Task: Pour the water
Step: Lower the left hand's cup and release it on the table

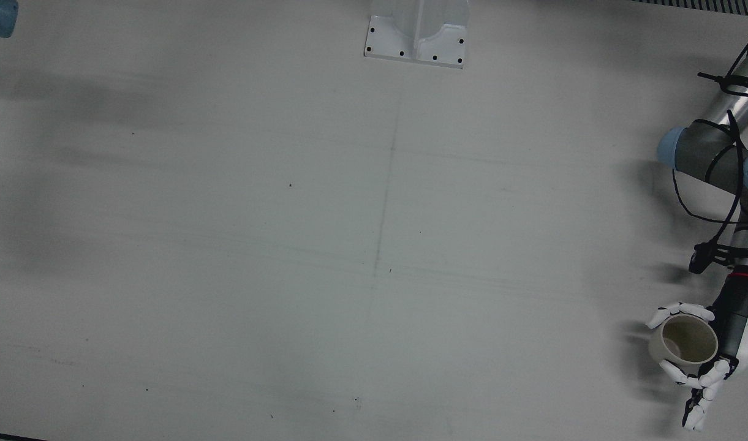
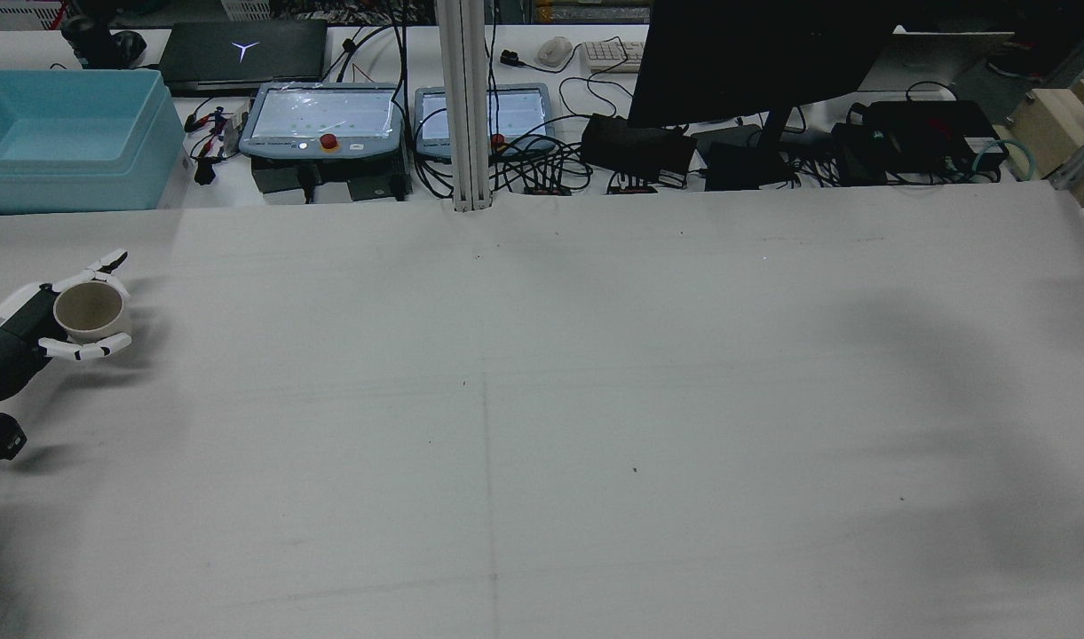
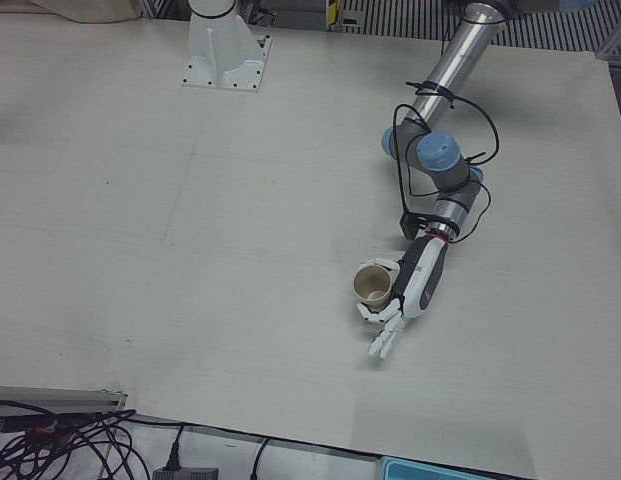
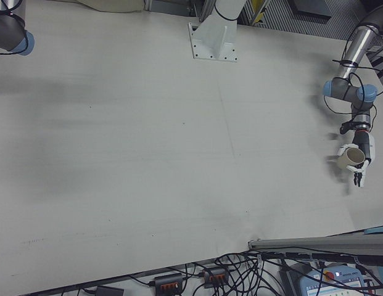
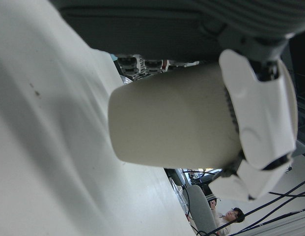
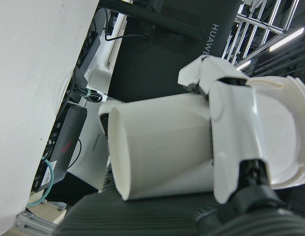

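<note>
Near the table's [image 1: 374,245] left edge, the left hand [image 1: 720,343] is clamped around an upright beige paper cup [image 1: 683,345], while off the far right corner the right hand [image 6: 250,142] is closed around a white paper cup [image 6: 162,147].

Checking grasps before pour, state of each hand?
Left hand: shut on beige cup.
Right hand: shut on white cup.

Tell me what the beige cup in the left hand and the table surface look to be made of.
The beige cup in the left hand looks like matte paper or thin plastic: dull, no glare, thin rim; I cannot tell which. The table seems covered in matte white sheet, perhaps cloth or laminate, scuffed with faint dark lines.
</note>
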You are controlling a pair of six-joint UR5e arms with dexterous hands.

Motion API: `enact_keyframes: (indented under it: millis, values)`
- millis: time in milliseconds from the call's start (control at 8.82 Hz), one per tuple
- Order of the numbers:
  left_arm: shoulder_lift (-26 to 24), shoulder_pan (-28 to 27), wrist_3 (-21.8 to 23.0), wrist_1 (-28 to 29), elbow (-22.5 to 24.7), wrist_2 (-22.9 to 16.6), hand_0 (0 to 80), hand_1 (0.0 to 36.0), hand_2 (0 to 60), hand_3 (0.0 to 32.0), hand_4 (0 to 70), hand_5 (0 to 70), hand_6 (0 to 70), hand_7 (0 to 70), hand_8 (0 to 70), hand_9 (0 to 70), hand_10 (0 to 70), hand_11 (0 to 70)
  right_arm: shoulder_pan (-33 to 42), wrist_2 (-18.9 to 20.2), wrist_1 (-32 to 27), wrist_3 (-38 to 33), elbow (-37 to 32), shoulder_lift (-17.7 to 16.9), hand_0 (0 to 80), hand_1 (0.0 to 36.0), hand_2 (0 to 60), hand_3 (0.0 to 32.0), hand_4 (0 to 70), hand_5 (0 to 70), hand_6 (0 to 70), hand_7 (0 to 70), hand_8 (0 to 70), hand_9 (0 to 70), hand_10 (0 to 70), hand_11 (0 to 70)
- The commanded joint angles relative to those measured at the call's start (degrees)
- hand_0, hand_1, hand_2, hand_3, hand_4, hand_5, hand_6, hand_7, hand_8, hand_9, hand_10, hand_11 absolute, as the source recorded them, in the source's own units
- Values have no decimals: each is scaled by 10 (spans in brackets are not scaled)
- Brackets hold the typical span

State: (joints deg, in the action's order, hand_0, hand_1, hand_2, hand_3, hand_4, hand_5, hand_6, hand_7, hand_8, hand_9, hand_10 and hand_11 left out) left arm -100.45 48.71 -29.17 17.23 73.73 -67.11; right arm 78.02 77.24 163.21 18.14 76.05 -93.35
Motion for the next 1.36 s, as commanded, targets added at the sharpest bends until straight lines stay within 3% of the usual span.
enact_keyframes:
  millis: [0, 113, 227, 340, 567, 1020, 1247]
  values:
    - [0, 0, -2, 17, -32, 0, 493, 199, 386, 0, 282, 433, 60, 83, 28, 42, 28, 56, -2, 2, 1, 2, 0, 2, 744, 340, 378, 0, 56, 700, 283, 427, 380, 529, 490, 700]
    - [0, 0, -2, 17, -35, 0, 495, 128, 96, 0, 270, 278, 55, 77, 22, 33, 23, 46, -2, 2, 1, 3, 1, 2, 759, 341, 373, 0, 58, 700, 285, 430, 380, 528, 488, 700]
    - [0, 0, -1, 17, -34, 0, 490, 108, 26, 0, 257, 173, 51, 73, 18, 26, 19, 39, -2, 2, 1, 2, 2, 3, 762, 341, 371, 0, 58, 700, 284, 429, 378, 527, 487, 700]
    - [-1, 0, 1, 17, -34, 0, 491, 103, 1, 0, 244, 87, 47, 69, 15, 21, 15, 34, -2, 2, 1, 3, 2, 3, 768, 343, 368, 0, 57, 700, 284, 430, 377, 526, 486, 700]
    - [0, 0, 2, 15, -35, 0, 490, 97, 0, 0, 227, 0, 42, 61, 13, 16, 10, 28, -2, 2, 1, 3, 2, 0, 781, 344, 361, 0, 57, 700, 284, 430, 375, 523, 483, 700]
    - [2, 4, 10, 16, -34, 0, 488, 96, 0, 0, 202, 0, 39, 57, 7, 12, 9, 27, -13, 1, 0, 18, -7, 0, 777, 340, 348, 0, 53, 700, 278, 422, 372, 520, 483, 700]
    - [2, 20, 10, 25, -34, 0, 486, 86, 0, 0, 189, 0, 36, 51, 5, 9, 8, 24, -22, -1, -4, 53, -48, 18, 734, 332, 353, 0, 51, 700, 280, 421, 379, 527, 495, 700]
